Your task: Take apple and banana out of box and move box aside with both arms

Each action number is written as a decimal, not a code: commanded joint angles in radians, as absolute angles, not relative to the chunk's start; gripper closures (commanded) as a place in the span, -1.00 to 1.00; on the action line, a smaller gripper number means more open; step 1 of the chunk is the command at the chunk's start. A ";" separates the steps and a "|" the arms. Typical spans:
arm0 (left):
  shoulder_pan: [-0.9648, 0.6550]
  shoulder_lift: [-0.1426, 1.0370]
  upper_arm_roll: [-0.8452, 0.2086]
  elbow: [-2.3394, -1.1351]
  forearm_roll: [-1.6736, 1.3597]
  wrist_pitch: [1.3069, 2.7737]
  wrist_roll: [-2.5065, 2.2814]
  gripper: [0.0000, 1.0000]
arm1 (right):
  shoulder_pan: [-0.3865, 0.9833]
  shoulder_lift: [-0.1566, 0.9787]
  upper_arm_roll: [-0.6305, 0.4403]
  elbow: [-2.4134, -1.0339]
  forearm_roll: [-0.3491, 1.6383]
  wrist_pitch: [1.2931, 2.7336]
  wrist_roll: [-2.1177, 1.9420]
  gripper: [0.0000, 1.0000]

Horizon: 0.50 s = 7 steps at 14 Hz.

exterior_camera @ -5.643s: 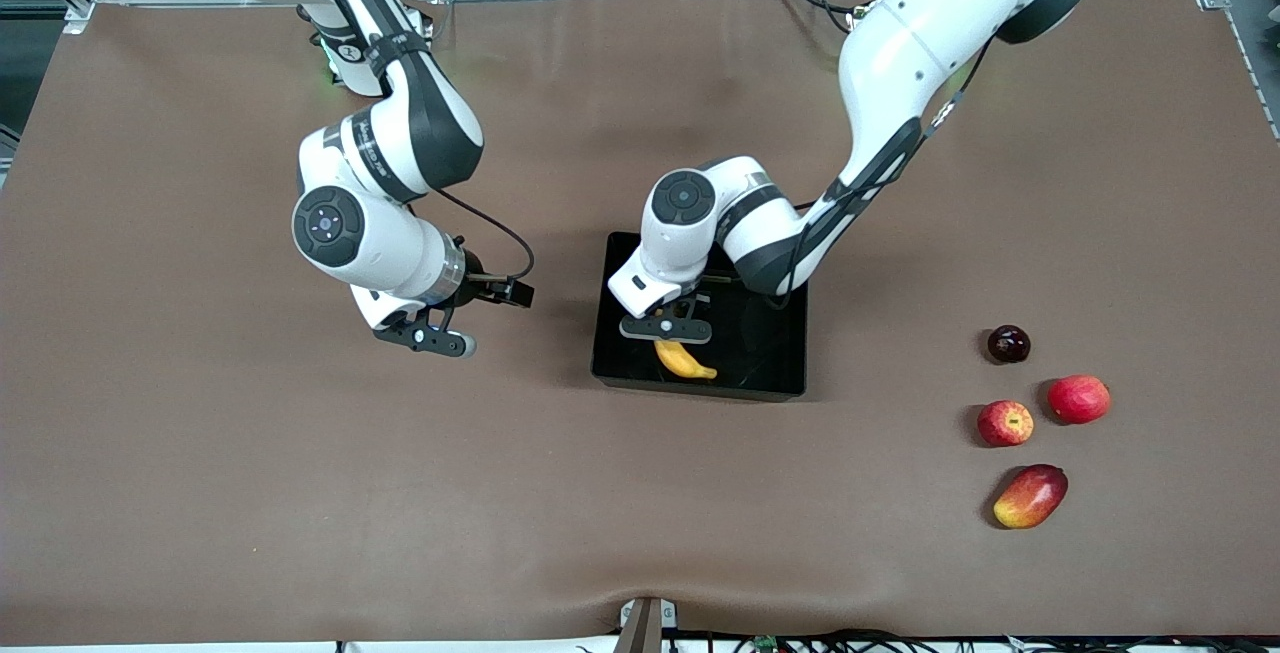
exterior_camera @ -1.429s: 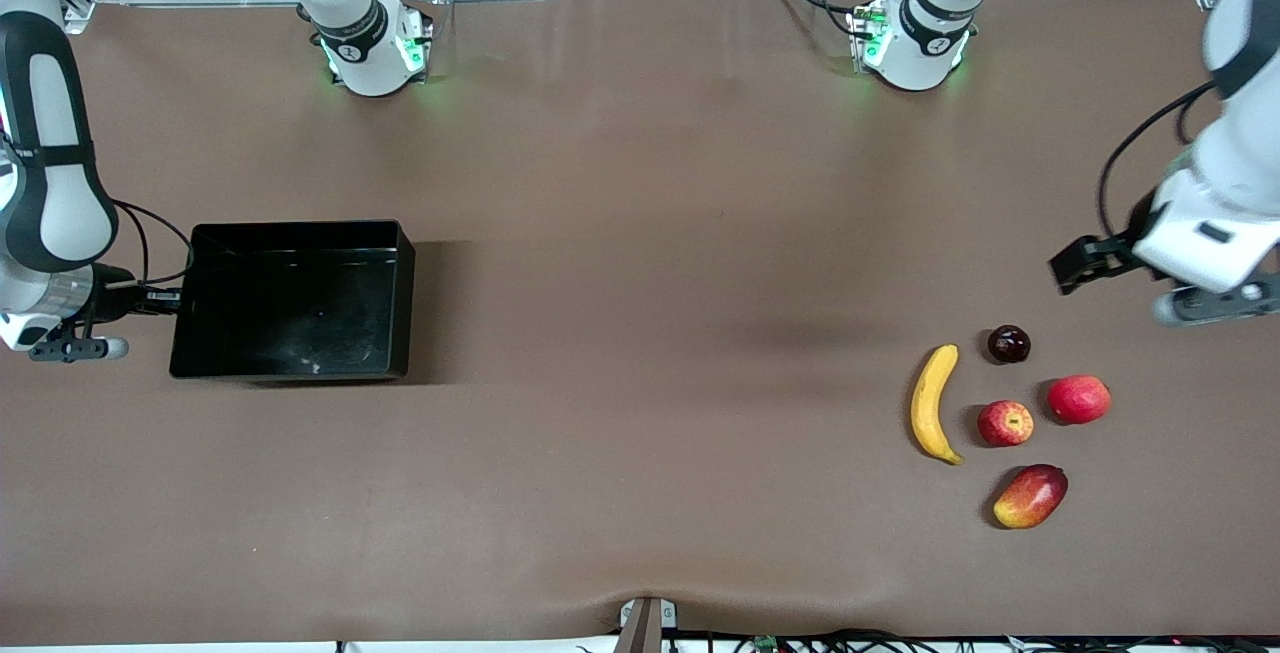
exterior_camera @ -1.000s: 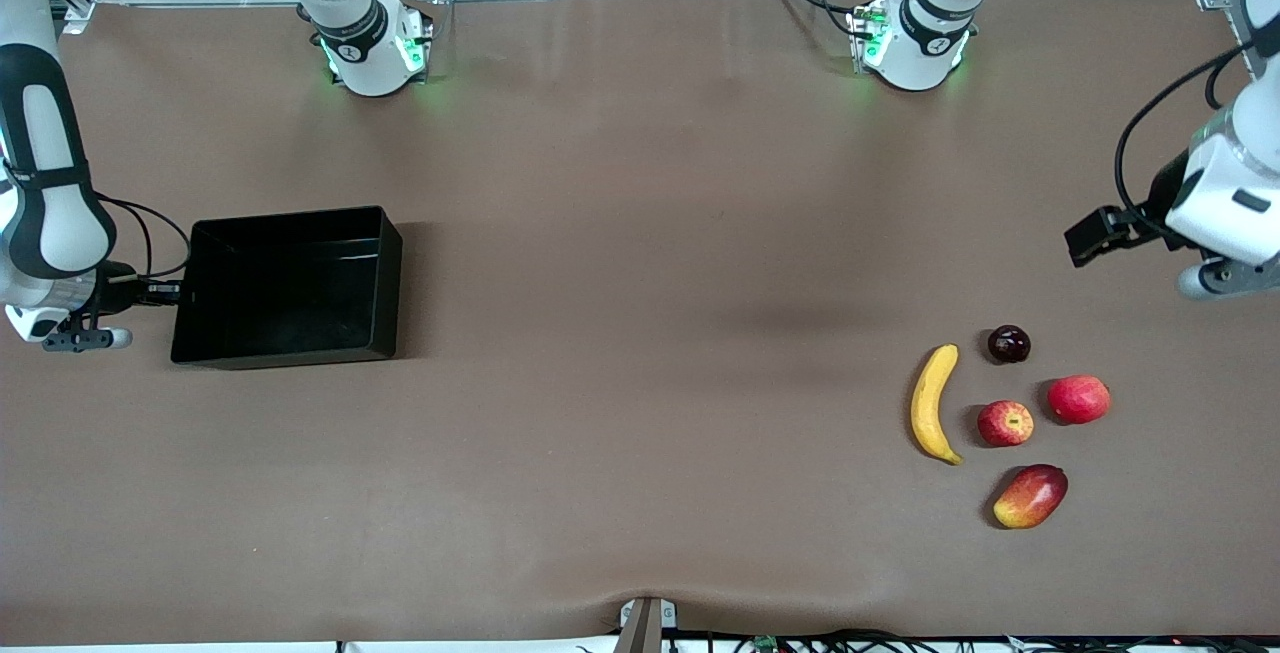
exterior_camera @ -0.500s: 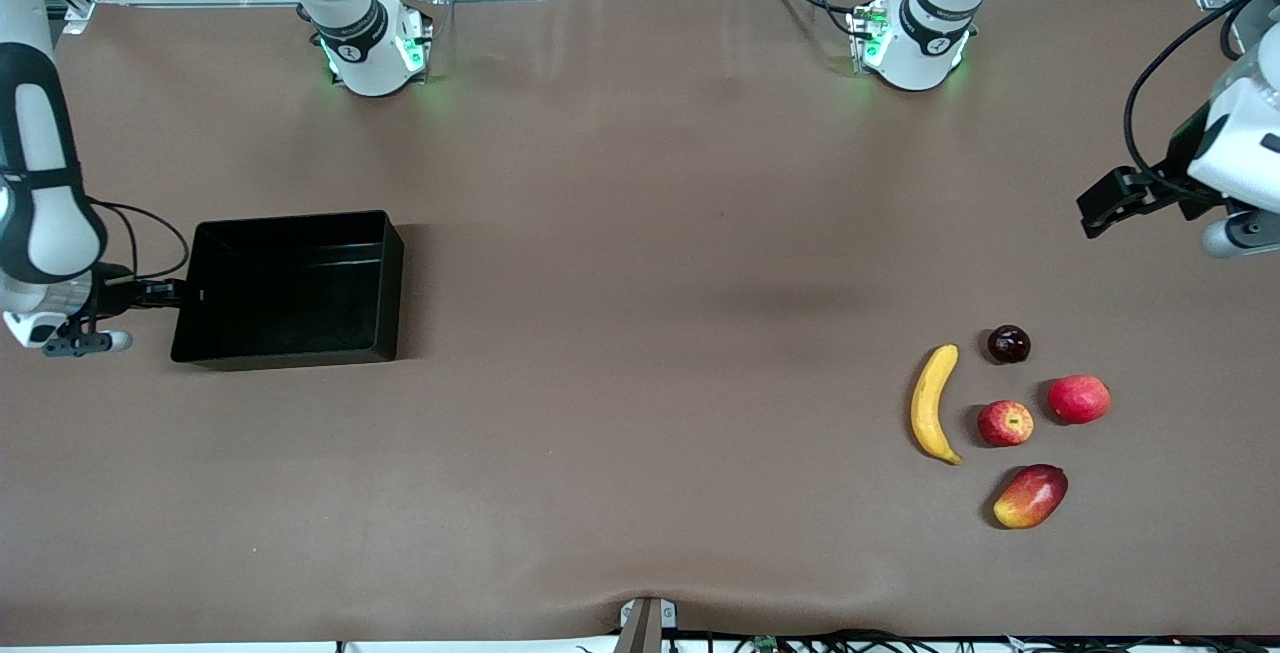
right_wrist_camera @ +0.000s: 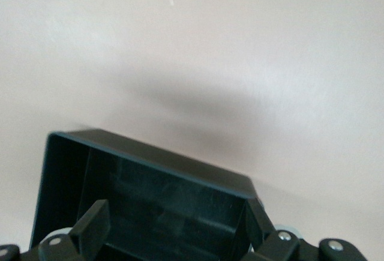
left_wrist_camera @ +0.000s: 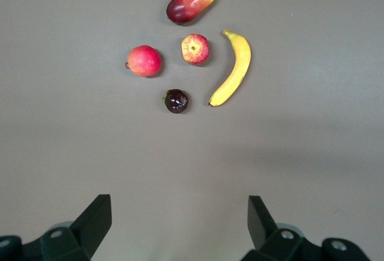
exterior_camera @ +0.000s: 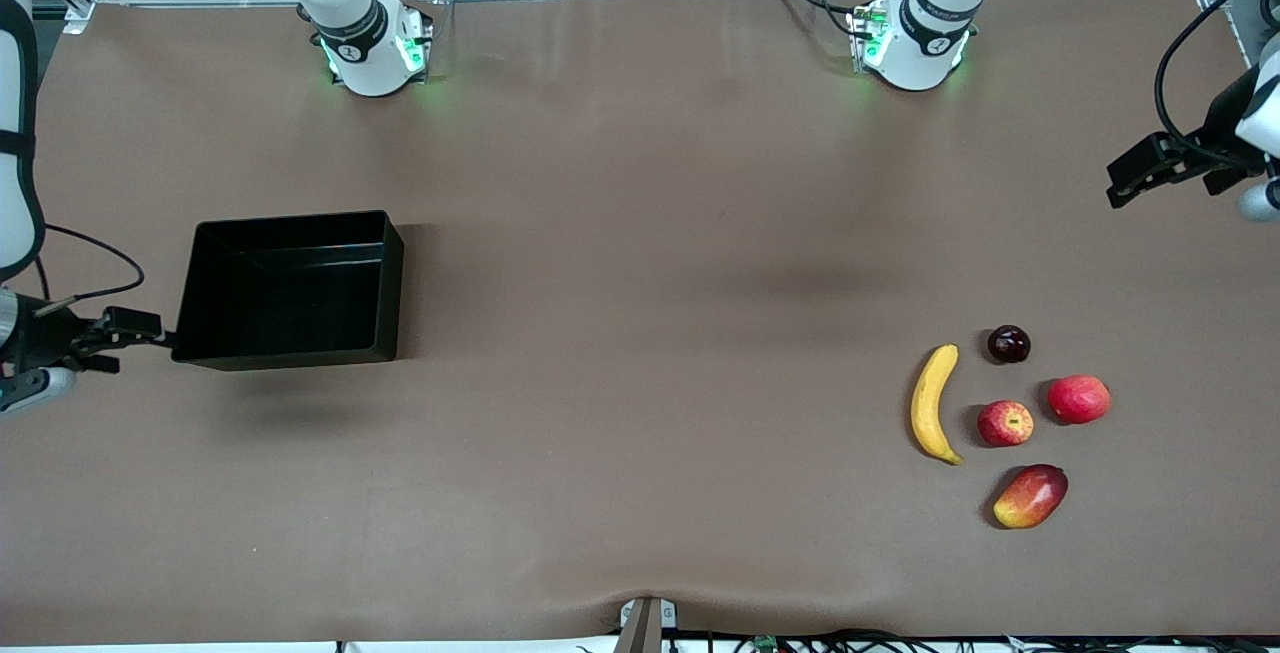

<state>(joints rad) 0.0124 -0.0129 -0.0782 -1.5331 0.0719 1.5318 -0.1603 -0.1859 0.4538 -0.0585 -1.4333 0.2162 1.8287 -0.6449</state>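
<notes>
Nearest the front camera, toward my left arm's end of the brown counter, an oval red-and-yellow mango is lying on its side. Just farther back, a small round red apple with a yellowish stem patch is sitting between a long curved yellow banana and a slightly larger all-red round fruit, each a little apart from it. The banana is lying on the side of the cluster toward the counter's middle. A small dark, nearly black round fruit is resting farther back again.

Toward my right arm's end, the shallow glossy black plastic box is standing flat on the counter, with nothing in it. My right gripper is hovering just beside its short wall, jaws spread wide and gripping nothing.

My left gripper is hanging high over the counter at my left arm's end, looking down on the fruits, jaws spread wide and holding nothing.
</notes>
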 commanded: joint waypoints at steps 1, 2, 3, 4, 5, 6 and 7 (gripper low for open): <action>0.005 -0.080 -0.075 -1.607 0.045 1.565 -0.149 -1.00 | -0.121 0.471 -0.067 -1.313 0.209 1.804 -0.655 -1.00; 0.005 -0.101 -0.078 -1.627 0.043 1.574 -0.149 -1.00 | -0.114 0.466 -0.064 -1.296 0.212 1.795 -0.652 -1.00; 0.006 -0.129 -0.081 -1.658 0.043 1.583 -0.147 -1.00 | -0.109 0.456 -0.061 -1.293 0.221 1.790 -0.628 -1.00; 0.005 -0.150 -0.083 -1.686 0.043 1.603 -0.147 -1.00 | -0.101 0.442 -0.060 -1.292 0.221 1.773 -0.574 -1.00; 0.005 -0.172 -0.089 -1.719 0.043 1.620 -0.147 -1.00 | -0.075 0.419 -0.063 -1.290 0.212 1.738 -0.496 -1.00; 0.003 -0.190 -0.094 -1.745 0.043 1.634 -0.147 -1.00 | -0.057 0.388 -0.067 -1.290 0.209 1.700 -0.412 -1.00; -0.001 -0.198 -0.092 -1.762 0.043 1.643 -0.146 -1.00 | -0.058 0.349 -0.066 -1.295 0.210 1.656 -0.334 -1.00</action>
<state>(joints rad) 0.0019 -0.1338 -0.0902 -1.6761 0.0607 1.5986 -0.1600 -0.0763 0.4255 -0.0581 -1.2844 0.2156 1.7264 -0.4628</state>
